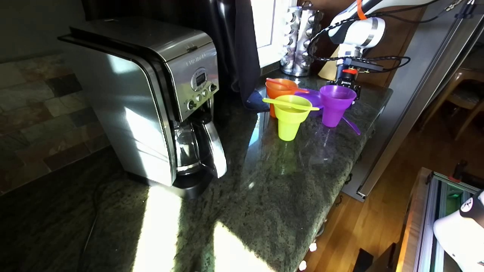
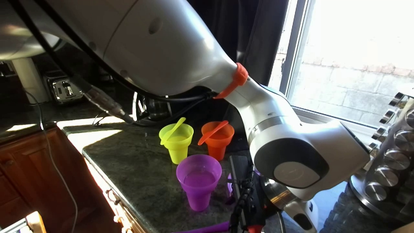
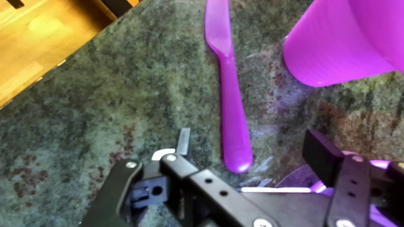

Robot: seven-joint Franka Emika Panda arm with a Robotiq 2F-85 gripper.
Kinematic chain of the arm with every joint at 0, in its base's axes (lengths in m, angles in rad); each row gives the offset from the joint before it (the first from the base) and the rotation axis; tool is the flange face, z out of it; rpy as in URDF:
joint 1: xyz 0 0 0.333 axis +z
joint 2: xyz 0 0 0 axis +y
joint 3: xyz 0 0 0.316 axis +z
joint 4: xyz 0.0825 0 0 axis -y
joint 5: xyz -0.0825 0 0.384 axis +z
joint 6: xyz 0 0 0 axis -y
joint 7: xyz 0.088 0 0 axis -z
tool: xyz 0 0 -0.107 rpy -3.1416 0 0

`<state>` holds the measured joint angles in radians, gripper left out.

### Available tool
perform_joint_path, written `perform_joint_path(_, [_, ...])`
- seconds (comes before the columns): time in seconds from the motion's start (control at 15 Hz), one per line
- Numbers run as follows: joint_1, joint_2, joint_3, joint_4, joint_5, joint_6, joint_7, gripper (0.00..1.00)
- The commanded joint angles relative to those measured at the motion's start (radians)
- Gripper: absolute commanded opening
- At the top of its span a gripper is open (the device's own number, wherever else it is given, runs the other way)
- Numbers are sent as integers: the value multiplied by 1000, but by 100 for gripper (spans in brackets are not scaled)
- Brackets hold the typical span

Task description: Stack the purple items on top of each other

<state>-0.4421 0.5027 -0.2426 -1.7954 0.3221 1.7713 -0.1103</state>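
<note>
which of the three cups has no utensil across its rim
The purple cup; the purple utensil lies on the counter. A yellow-green utensil lies across the yellow-green cup, and an orange utensil across the orange cup.

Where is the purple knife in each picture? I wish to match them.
In an exterior view: purple knife, right of centre.
In an exterior view: purple knife, bottom edge, partly cut off.
In the wrist view: purple knife, middle, reaching the top edge.
Shared landmark: the purple cup beside it.
</note>
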Motion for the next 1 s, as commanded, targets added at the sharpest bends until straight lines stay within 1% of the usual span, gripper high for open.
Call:
perform_joint_path(0.0, [-1,32,4,26,-8,-12,-1,59])
perform_joint_path(0.13, [0,37,4,28,-11,-12,0,42])
perform_joint_path(0.4, [1,41,0,35,-30,-14,3,14])
perform_joint_path(0.47, [1,42,1,35,-32,-15,3,5])
perform_joint_path(0.53, [1,43,0,38,-35,-18,4,2])
perform_joint_path(0.6, [1,43,0,41,-36,-22,5,4])
perform_joint_path(0.73, [-2,39,1,52,-31,-45,-1,0])
perform_joint_path(0.8, [-8,36,1,57,-25,-54,-8,2])
perform_joint_path(0.93, [-10,31,-2,61,-29,-59,-11,1])
